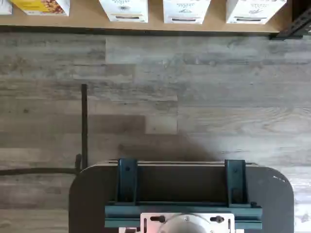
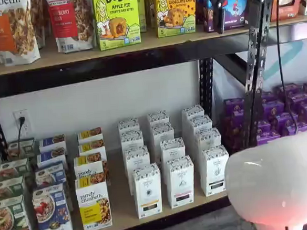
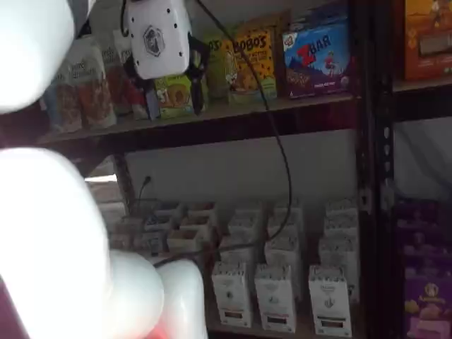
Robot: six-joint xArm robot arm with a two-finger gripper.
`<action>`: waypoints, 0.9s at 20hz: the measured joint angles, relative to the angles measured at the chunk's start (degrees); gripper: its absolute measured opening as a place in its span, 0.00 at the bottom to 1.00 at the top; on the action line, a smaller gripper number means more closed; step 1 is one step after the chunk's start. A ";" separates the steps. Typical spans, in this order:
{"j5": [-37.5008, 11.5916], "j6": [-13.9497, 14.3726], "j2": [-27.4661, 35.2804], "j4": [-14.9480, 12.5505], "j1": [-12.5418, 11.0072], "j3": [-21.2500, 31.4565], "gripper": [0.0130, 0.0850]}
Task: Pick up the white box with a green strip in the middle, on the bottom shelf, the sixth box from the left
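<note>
The white box with the dark greenish strip (image 2: pixel 215 171) stands upright at the front of the bottom shelf (image 2: pixel 118 215), the rightmost of three white cartons in the front row. It also shows in a shelf view (image 3: pixel 330 300) and in the wrist view (image 1: pixel 255 9), at the shelf's edge. My gripper (image 3: pixel 173 99) hangs high up at the level of the upper shelf, far above the box. Its white body points down and its black fingers stand apart, with nothing between them. It also shows in a shelf view (image 2: pixel 219 10).
Two similar white cartons (image 2: pixel 180 181) (image 2: pixel 147 192) stand left of the box, with more rows behind. Green, blue and Purely Elizabeth boxes (image 2: pixel 94 206) fill the left. Purple boxes (image 2: pixel 285 116) sit past the black rack post (image 2: pixel 253 71). The white arm (image 2: pixel 284 179) blocks both shelf views. The dark mount with teal brackets (image 1: pixel 182 194) hangs over the wood floor.
</note>
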 joint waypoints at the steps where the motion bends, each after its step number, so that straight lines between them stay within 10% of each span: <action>1: 0.11 0.14 0.06 -0.28 0.24 -0.05 1.00; 6: -0.12 1.40 0.15 -3.45 2.82 -0.06 1.00; 18: -10.65 -1.60 -2.00 -3.72 -0.60 10.94 1.00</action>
